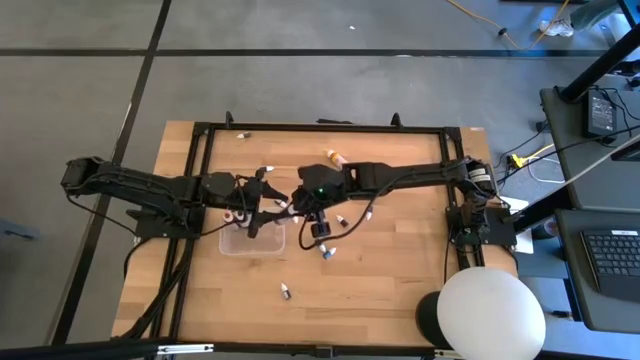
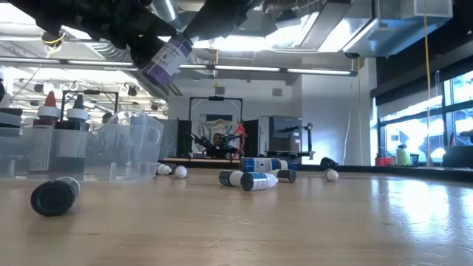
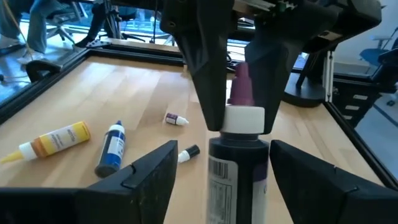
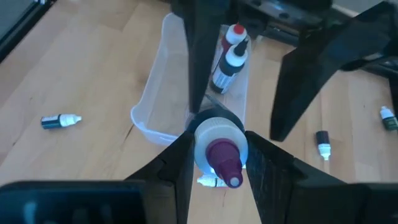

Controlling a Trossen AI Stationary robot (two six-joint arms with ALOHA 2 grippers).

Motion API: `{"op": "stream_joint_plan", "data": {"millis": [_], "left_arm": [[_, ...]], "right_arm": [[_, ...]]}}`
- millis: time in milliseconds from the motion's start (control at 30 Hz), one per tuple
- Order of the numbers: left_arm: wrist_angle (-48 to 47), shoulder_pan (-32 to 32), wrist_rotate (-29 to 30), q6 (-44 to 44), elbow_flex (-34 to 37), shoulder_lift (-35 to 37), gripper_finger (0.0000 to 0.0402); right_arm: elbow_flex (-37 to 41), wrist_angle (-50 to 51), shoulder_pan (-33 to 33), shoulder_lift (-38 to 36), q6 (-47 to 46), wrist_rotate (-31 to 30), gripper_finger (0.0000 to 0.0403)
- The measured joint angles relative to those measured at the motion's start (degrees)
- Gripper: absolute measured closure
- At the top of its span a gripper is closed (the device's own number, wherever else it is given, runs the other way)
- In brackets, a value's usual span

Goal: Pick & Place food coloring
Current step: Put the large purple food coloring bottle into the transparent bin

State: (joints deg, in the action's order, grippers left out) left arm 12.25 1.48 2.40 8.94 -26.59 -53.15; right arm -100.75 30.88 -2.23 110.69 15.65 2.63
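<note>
Up close, the right gripper (image 4: 217, 163) is clamped on a big dark bottle (image 4: 219, 149) with a white cap and purple tip, high over the clear tray (image 4: 155, 99). The left gripper (image 3: 217, 171) sits around its body with fingers apart. Small bottles (image 1: 287, 292) lie scattered nearby; two upright bottles (image 4: 229, 59) crowd the tray.

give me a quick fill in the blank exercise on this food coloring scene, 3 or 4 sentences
1. The right gripper is shut on a larger bottle whose tip is ____ in colour.
2. The left gripper stands ____ on either side of that bottle, not clamping it.
3. Two bottles already stand upright inside the clear ____.
4. A yellow bottle lies on its ____ on the wooden table.

Missing words: purple; open; tray; side
</note>
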Motion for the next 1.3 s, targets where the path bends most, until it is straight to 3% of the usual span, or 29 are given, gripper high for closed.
{"op": "stream_joint_plan", "data": {"millis": [367, 800, 1300], "left_arm": [[-0.09, 0.00, -3.43, -1.62, 0.00, 0.00, 0.0161], [-0.24, 0.00, -3.43, -1.09, 0.02, 0.07, 0.0250], [-0.39, 0.05, -2.40, -2.21, 0.02, 0.02, 0.0257]], "right_arm": [[0.00, -2.04, 0.12, -0.02, 1.36, -0.02, 0.0273], [0.00, -3.49, 0.12, -0.02, 2.67, 0.05, 0.0273], [0.00, -2.97, 0.10, -0.02, 3.55, -0.11, 0.0258]]}}
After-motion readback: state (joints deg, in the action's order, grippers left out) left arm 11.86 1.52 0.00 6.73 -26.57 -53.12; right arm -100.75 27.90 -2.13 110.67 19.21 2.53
